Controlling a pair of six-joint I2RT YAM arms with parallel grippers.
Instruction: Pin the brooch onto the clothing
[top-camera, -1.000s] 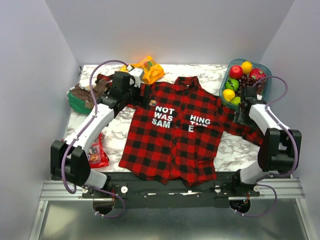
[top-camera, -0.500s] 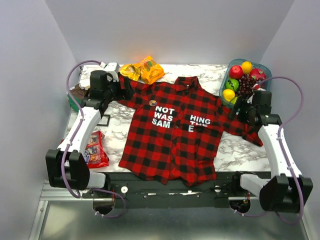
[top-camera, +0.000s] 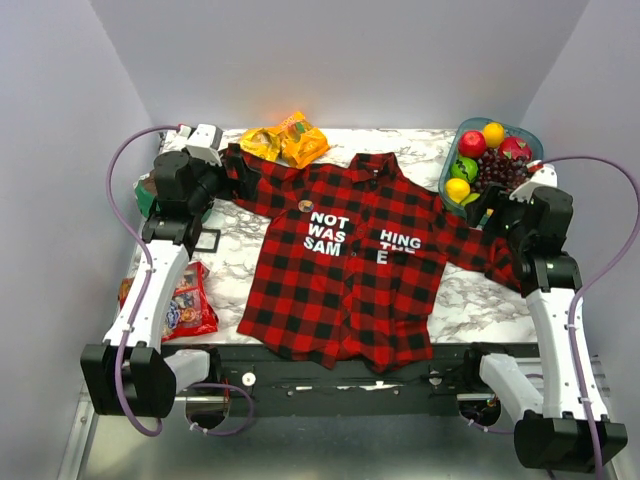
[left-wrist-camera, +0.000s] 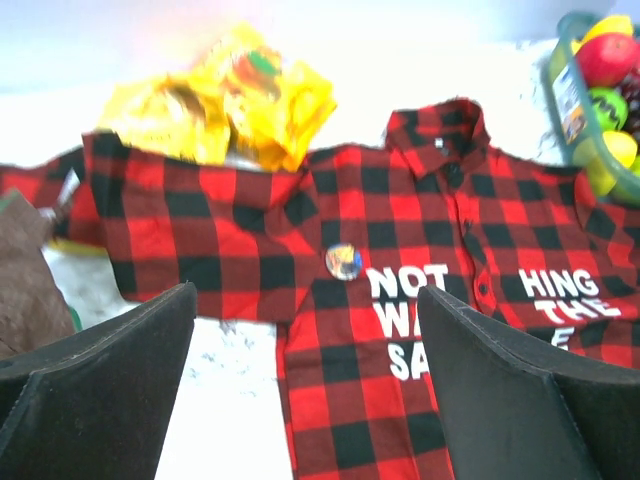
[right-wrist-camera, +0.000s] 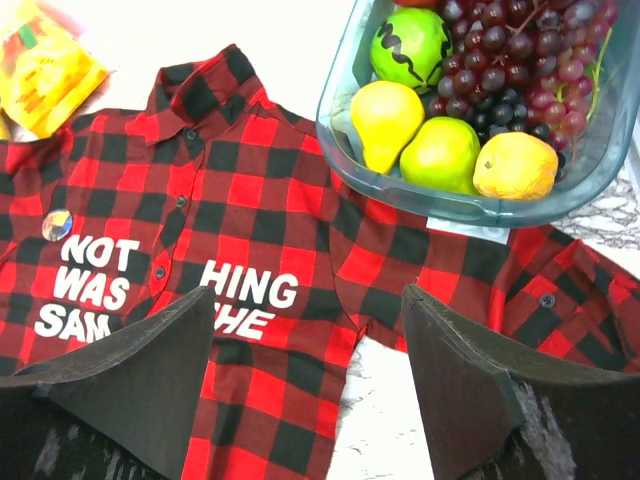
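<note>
both arms raised and drawn outward since 0.5 s ago. left gripper (left-wrist-camera: 305, 300) and right gripper (right-wrist-camera: 305, 298) spread wide, nothing held. brooch (top-camera: 301, 206) lies on shirt (top-camera: 340, 290) chest, just above the white letters. judged light and rigid, to be pinched at its rim; cloth soft.

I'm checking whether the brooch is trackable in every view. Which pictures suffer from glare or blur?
Left wrist view: soft overall, the yellow snack bag and table behind it blown out, yet the brooch stands out on the shirt. Right wrist view: sharper, table washed white at top, brooch readable. Top external view: even light, no glare, brooch tiny.
</note>
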